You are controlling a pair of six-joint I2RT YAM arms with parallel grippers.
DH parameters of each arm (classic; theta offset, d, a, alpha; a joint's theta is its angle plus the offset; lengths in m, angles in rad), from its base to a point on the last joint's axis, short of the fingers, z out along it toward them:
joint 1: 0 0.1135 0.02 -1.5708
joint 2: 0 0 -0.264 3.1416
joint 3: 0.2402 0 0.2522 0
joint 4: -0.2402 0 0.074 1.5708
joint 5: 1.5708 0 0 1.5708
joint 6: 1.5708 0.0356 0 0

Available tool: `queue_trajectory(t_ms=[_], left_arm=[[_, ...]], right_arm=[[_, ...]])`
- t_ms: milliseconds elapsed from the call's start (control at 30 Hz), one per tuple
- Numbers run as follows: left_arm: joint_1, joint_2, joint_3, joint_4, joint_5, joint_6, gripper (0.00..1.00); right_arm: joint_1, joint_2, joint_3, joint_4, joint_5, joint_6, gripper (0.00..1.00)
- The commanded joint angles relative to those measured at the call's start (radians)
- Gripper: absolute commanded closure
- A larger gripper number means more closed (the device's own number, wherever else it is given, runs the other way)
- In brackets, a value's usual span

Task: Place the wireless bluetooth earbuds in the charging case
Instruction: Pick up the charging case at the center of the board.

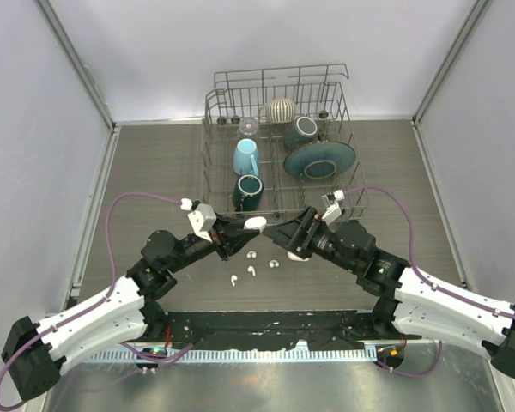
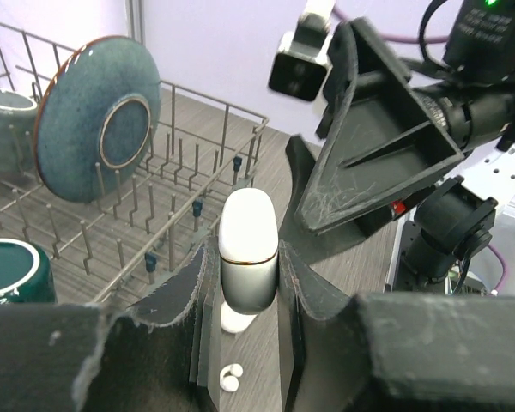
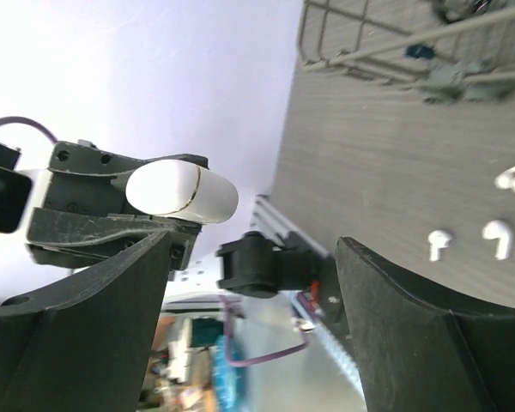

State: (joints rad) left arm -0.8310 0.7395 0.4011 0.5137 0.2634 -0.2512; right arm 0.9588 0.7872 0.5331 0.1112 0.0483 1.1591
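Note:
My left gripper [image 1: 251,226] is shut on the white charging case [image 1: 256,222] and holds it above the table. In the left wrist view the case [image 2: 249,245] sits upright between the fingers, and a thin seam shows its lid closed. Small white earbuds [image 1: 234,279] [image 1: 251,271] [image 1: 273,263] lie loose on the table below, in front of both grippers. One earbud [image 2: 231,378] shows under the case. My right gripper [image 1: 286,240] is open and empty, facing the case from the right. Its view shows the case [image 3: 182,192] and earbuds [image 3: 439,244] [image 3: 498,238].
A wire dish rack [image 1: 215,163] stands right behind the grippers, holding a light blue mug [image 1: 245,157], a dark teal mug [image 1: 248,192], a teal plate [image 1: 319,160] and a striped bowl [image 1: 281,110]. Grey walls close off both sides.

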Motion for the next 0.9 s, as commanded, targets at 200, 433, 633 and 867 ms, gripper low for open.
queue_trajectory(t_ms=[200,433,633,867], left_arm=[[0.0,-0.002,0.004,0.118,0.033,0.04,1.0],[0.0,0.003,0.005,0.128,0.071,0.035,1.0],[0.0,0.02,0.012,0.143,0.099,0.03,1.0],[0.0,0.034,0.016,0.147,0.125,0.024,1.0]], right_arm=[[-0.006,0.052,-0.071,0.41,-0.064,0.335,0.17],[-0.008,0.069,-0.082,0.439,-0.002,0.389,0.19],[-0.009,0.147,-0.055,0.481,-0.036,0.435,0.25],[-0.008,0.202,-0.073,0.567,-0.082,0.476,0.49]])
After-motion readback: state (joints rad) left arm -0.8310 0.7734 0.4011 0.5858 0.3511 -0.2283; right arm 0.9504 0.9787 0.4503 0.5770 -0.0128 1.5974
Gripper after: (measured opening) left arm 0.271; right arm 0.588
